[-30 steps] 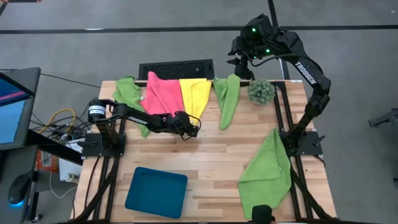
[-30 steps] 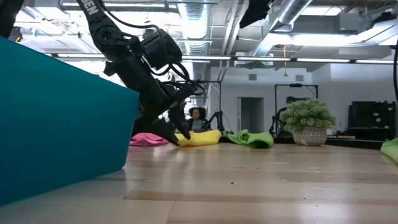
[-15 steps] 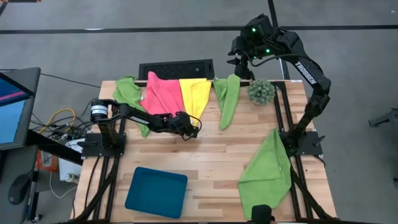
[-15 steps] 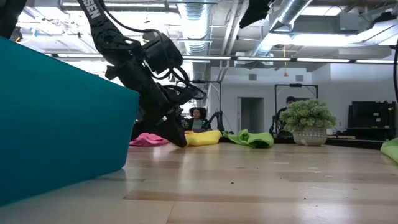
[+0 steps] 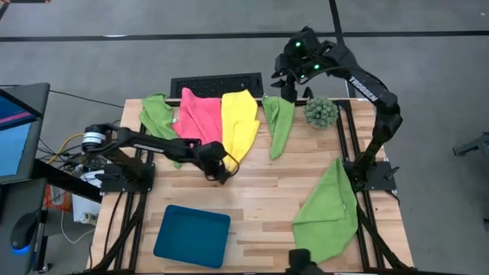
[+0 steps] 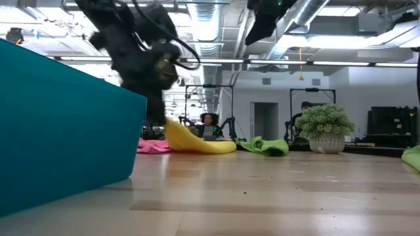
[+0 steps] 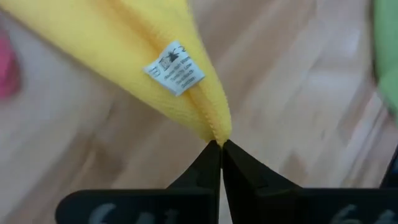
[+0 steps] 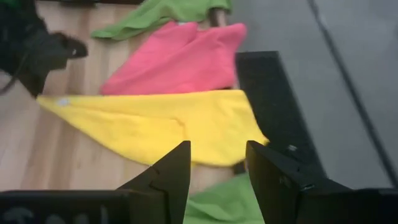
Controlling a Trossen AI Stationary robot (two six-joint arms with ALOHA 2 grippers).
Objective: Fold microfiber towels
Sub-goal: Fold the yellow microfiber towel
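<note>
Counting the cloths on the bench [image 5: 260,195]: five in all, three lime green, one pink, one yellow. The pink towel [image 5: 195,114] and the yellow towel [image 5: 239,121] lie side by side at the far edge, touching. One green towel [image 5: 158,114] sits crumpled at the far left corner, a second green towel [image 5: 279,122] lies as a long strip just beside the yellow one, and the third green towel [image 5: 328,206] is spread at the near right corner, reaching almost to the front edge. The left claw [image 5: 218,169] is pinched tight on the yellow towel's near corner, close to its white label [image 7: 174,67]; in the low view that corner seems lifted off the bench, though the arm there is blurred. The right claw [image 8: 214,165] hangs above the far edge with its jaws apart, holding nothing. A teal tray [image 5: 192,235] rests near the front edge, and a small plant [image 5: 321,112] stands at the far right.
</note>
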